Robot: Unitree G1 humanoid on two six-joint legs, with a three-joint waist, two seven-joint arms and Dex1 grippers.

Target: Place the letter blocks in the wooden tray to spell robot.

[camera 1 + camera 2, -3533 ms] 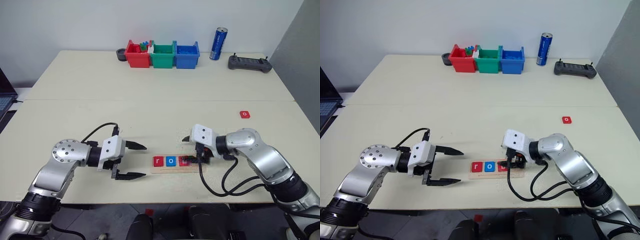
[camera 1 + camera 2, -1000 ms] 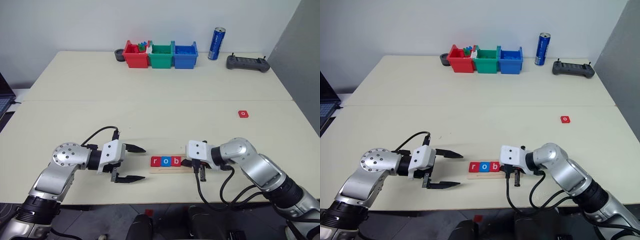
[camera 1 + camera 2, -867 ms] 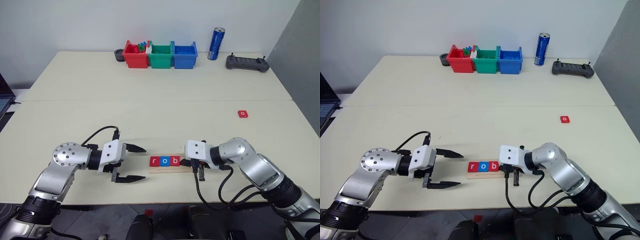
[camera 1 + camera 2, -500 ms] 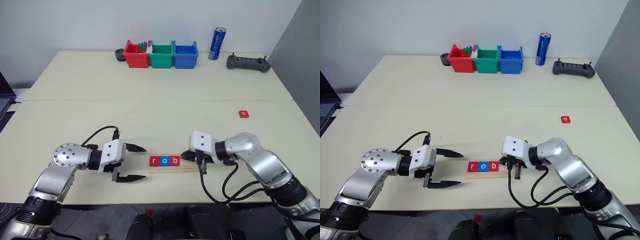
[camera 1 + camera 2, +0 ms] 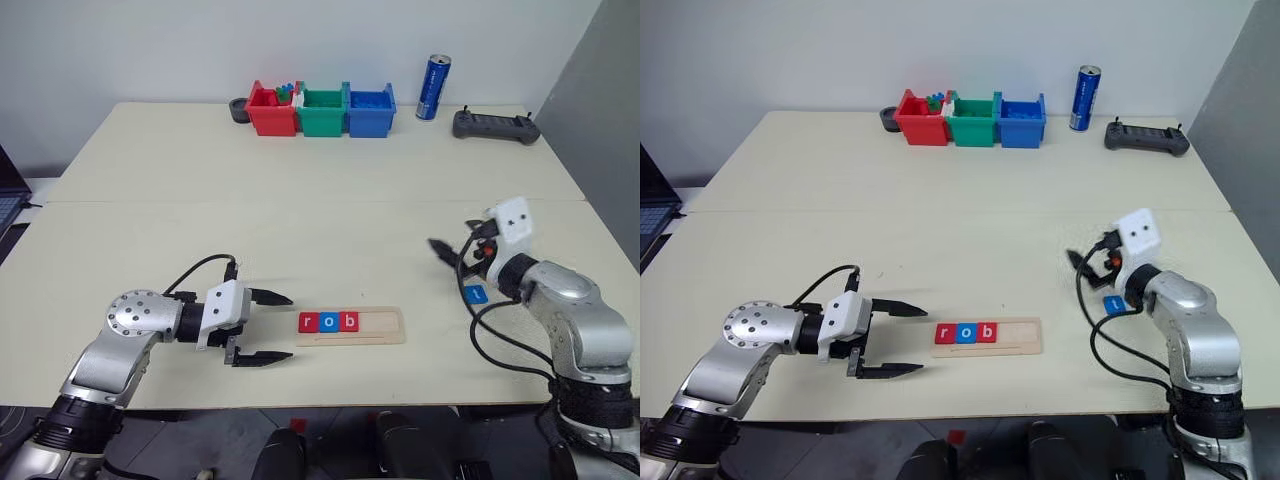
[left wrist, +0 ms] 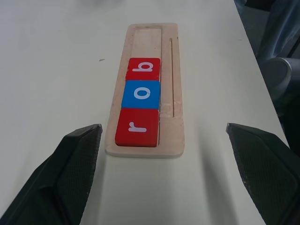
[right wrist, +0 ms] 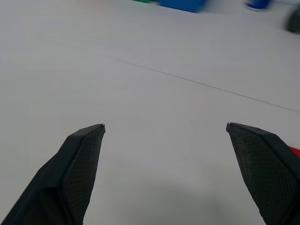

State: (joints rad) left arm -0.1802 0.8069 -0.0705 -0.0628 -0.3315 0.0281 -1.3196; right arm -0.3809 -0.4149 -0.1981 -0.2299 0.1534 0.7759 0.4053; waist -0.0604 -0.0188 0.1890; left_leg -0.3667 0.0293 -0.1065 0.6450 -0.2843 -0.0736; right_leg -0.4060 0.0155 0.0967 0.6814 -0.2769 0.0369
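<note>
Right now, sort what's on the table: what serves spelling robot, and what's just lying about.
For the job: wooden tray holding tiles r, o, b; loose blue tile.

Lying about: red, green, blue bins; blue can; black controller; dark round dish.

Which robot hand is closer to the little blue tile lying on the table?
The right gripper: it hovers open just above and beside the blue tile. The left gripper sits far off, past the wooden tray.

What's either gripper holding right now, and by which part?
Nothing. The left gripper is open beside the wooden tray; the right gripper is open over bare table.
</note>
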